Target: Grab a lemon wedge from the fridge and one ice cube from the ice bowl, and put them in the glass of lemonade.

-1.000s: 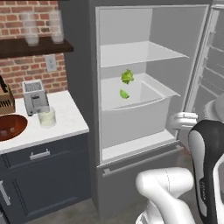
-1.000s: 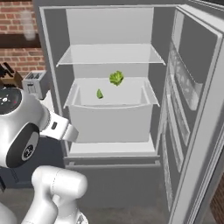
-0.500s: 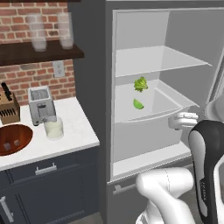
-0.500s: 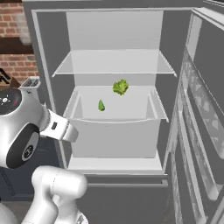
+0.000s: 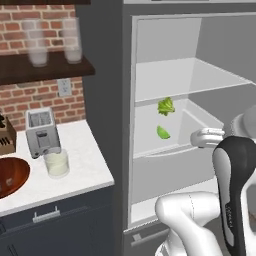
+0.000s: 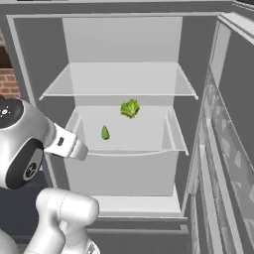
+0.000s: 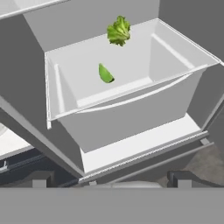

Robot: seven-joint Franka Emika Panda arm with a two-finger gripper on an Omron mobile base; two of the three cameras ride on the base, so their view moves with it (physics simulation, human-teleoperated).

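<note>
The fridge (image 5: pixel 105 100) stands open. On the clear shelf just above its white drawer (image 7: pixel 131 113) lies the lemon wedge (image 7: pixel 105 73), small and green, also seen as lemon wedge (image 5: pixel 163 132) and lemon wedge (image 6: pixel 105 132). My gripper (image 7: pixel 112 179) is open and empty, and hangs in front of the drawer, below and short of the wedge. The glass of lemonade (image 5: pixel 56 163) stands on the white counter left of the fridge. Next to it, at the picture's left edge, is the reddish-brown ice bowl (image 5: pixel 10 177). Ice cubes show in the bowl.
A ruffled leafy green bunch (image 7: pixel 118 30) sits at the back of the clear shelf over the drawer, beyond the wedge. A toaster (image 5: pixel 42 132) stands behind the glass. Tall frosted glasses (image 5: pixel 36 50) are on a dark shelf above. The open fridge door (image 6: pixel 228 149) is at right.
The base has driven closer to the fridge, so the drawer and the things above it look larger in both base views. My gripper has stayed open.
</note>
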